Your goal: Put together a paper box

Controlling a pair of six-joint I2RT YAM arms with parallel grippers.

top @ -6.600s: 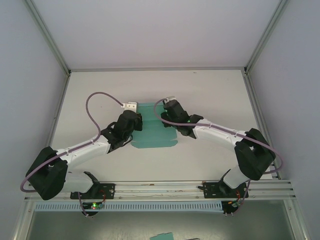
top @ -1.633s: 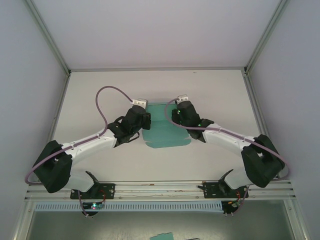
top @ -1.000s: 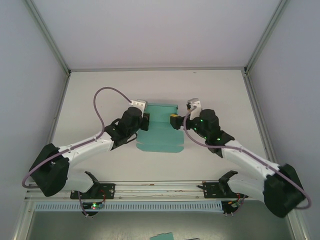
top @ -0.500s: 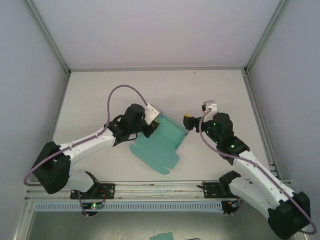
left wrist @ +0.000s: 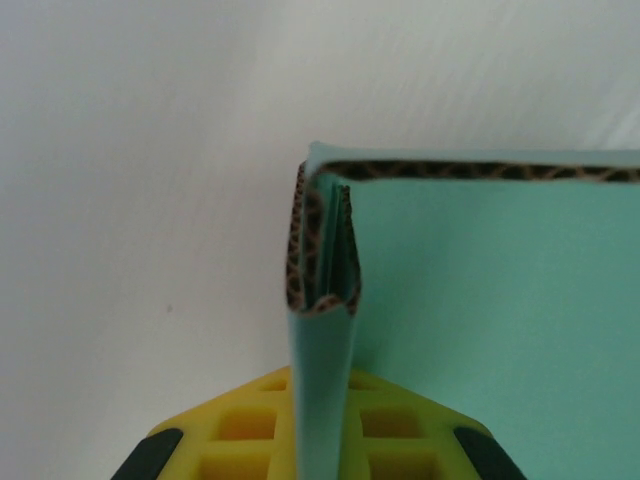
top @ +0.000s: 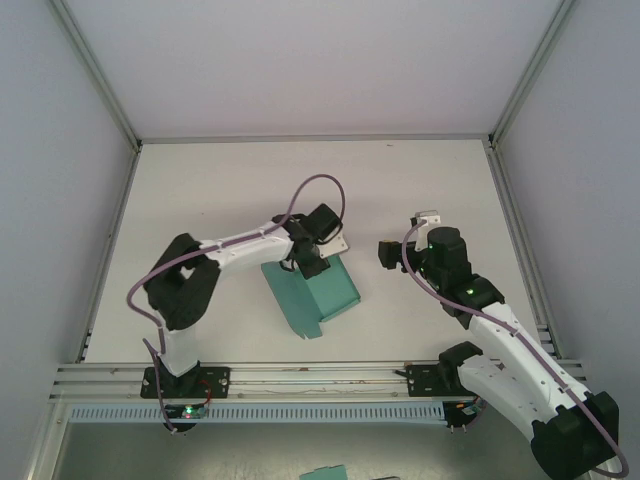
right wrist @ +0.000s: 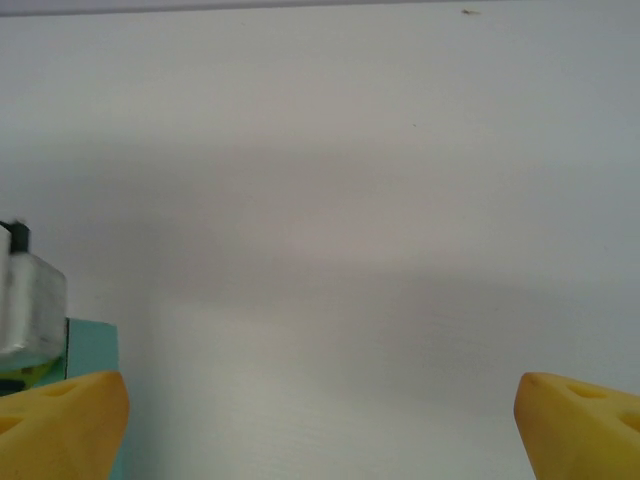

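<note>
The paper box is a teal-green, partly folded card sheet lying at the table's middle, with walls standing up. My left gripper is at the box's far edge. In the left wrist view, that gripper is shut on an upright folded wall of the paper box, which rises between its yellow fingers. My right gripper hovers to the right of the box, apart from it. Its yellow fingertips stand wide open over bare table, and the right gripper holds nothing. A teal edge of the box shows at the left.
The white table is boxed in by grey walls on the left, right and back. An aluminium rail runs along the near edge. A loose teal card piece lies below that rail.
My left arm has swung in towards the centre, turning the box and pulling it nearer with it. The right gripper has drawn back to the right, away from the box.
</note>
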